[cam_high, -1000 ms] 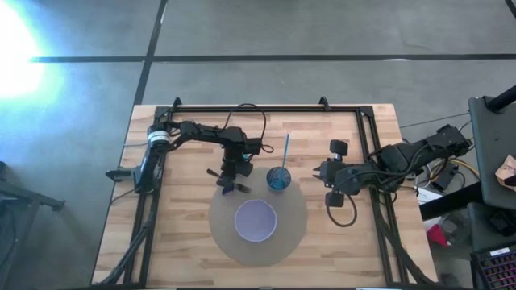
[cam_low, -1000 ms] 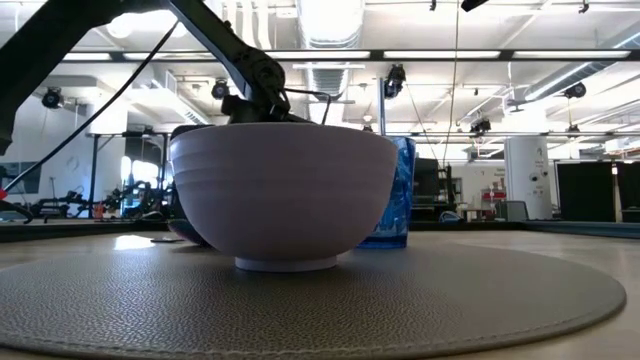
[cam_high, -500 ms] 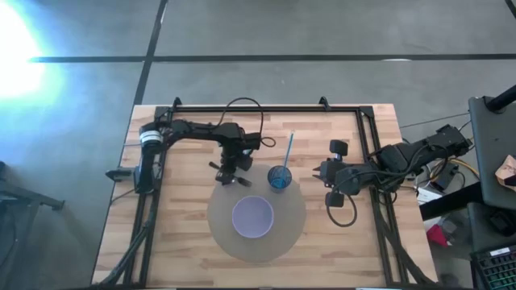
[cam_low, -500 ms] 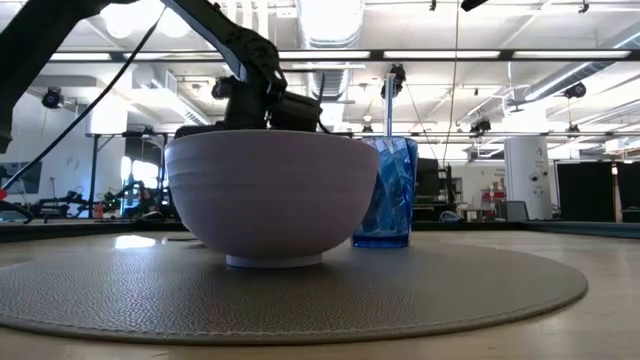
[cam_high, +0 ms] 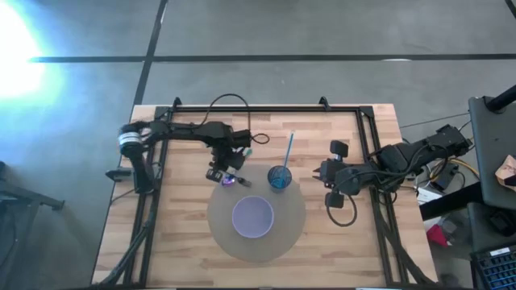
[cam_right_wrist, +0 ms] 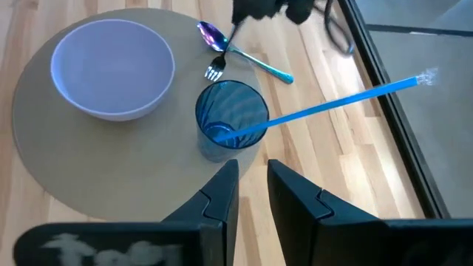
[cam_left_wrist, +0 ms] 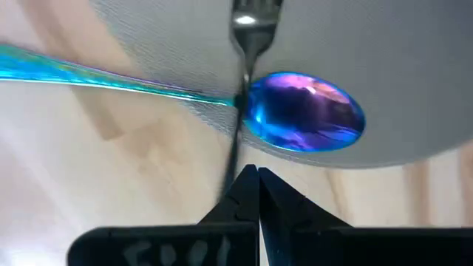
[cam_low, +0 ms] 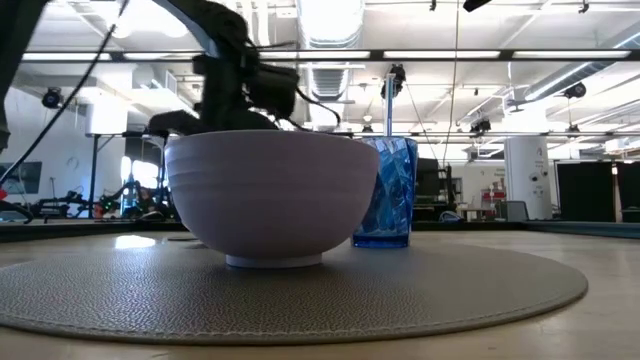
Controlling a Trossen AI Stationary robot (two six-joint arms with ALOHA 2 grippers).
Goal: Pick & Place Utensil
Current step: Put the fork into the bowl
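Left tool (cam_left_wrist: 256,177) clamped on fork (cam_left_wrist: 249,29)

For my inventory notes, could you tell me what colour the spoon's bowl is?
Iridescent blue and purple; the spoon shows best in the left wrist view.

We see two dark, jointed arms with black cables looping off them. The left arm (cam_high: 189,130) carries a pale cylindrical joint near its base; the right arm (cam_high: 403,159) ends in blunt black fingers (cam_right_wrist: 222,193).
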